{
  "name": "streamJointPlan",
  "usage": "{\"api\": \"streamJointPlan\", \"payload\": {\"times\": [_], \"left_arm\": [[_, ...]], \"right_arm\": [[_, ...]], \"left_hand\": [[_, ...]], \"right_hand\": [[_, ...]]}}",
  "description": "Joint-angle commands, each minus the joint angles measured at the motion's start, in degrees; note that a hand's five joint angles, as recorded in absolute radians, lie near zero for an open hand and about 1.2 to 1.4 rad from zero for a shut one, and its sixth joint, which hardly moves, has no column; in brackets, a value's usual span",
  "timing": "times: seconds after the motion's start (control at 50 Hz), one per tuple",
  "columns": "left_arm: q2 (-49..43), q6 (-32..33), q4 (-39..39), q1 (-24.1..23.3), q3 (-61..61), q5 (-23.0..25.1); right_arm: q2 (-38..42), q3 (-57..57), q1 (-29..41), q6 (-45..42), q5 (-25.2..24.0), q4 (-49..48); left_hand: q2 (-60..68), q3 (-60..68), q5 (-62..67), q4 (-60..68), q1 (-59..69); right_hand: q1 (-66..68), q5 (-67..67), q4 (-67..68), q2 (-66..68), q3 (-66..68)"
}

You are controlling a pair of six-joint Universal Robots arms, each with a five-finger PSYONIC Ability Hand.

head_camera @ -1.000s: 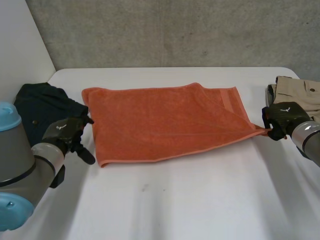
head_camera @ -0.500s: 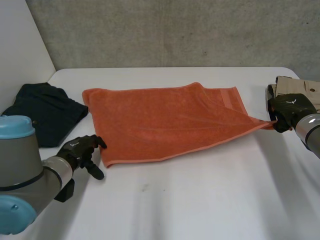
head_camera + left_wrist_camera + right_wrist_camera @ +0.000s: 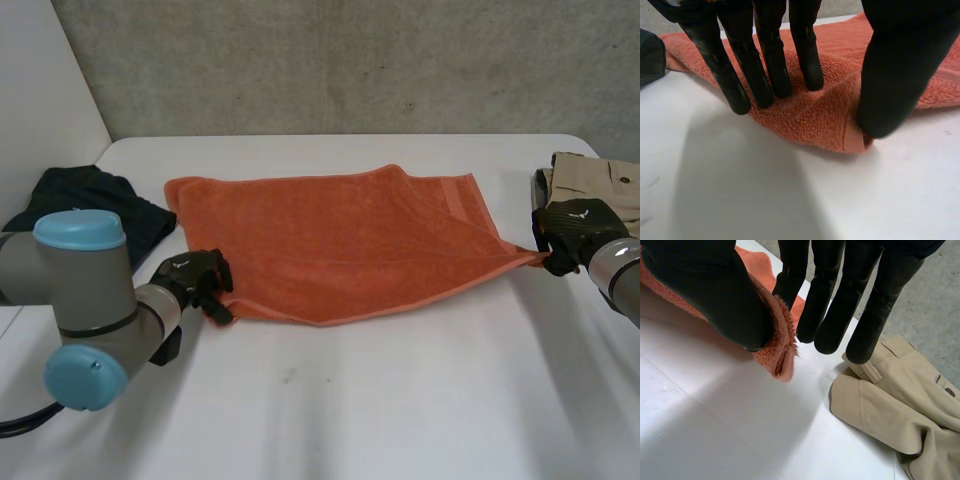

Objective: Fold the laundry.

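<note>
Orange towel (image 3: 340, 240), spread flat, rt-end flap folded over

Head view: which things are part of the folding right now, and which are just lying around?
In use: orange towel; left hand pinching its near left corner; right hand pinching its right corner.
Lying about: dark garment; tan trousers, both untouched.
</note>
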Motion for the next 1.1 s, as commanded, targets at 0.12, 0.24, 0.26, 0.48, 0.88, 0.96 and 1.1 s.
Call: {"api": "streamJointPlan", "payload": {"times": [0.12,0.24,0.26,0.48,0.88,0.96,1.1], "left_arm": [[4.28,5.77,-0.68,-1.51,4.61,-6.46],[20.61,15.5,-2.95,-2.92,3.82,-6.29],[22.47,16.92,-3.66,-3.09,3.9,-6.28],[30.14,36.88,-15.17,-3.1,5.22,-2.07],[-0.97,42.16,6.77,-1.16,35.17,-1.89],[-1.15,41.81,18.11,-1.25,43.27,-2.07],[2.88,39.18,24.46,-2.13,44.96,-2.33]], "right_arm": [[-5.06,-1.13,0.02,-1.23,-0.4,0.63],[-13.04,-8.06,0.63,-6.66,-1.36,11.13],[-14.11,-9.38,0.72,-7.46,-1.71,13.26],[-17.82,-22.49,1.07,-20.29,-3.74,36.65],[9.52,-51.12,13.9,-15.48,10.76,24.11],[10.32,-61.85,14.61,-11.26,12.87,13.75],[5.14,-62.75,16.28,-8.88,13.67,5.46]], "left_hand": [[36.77,37.31,37.64,37.25,36.25],[36.77,37.31,37.64,37.25,36.25],[36.77,37.31,37.64,37.25,36.25],[36.77,37.31,37.64,37.25,36.25],[36.77,37.31,37.64,37.25,36.25],[36.77,37.31,37.64,37.25,36.25],[36.77,37.31,37.64,37.25,36.25]], "right_hand": [[23.12,12.99,11.8,12.58,12.09],[23.12,12.99,11.8,12.58,12.09],[23.12,12.99,11.8,12.58,12.09],[23.12,12.99,11.8,12.58,12.09],[23.12,12.99,11.8,12.58,12.09],[23.12,12.99,11.8,12.58,12.09],[23.12,12.99,11.8,12.58,12.09]]}}
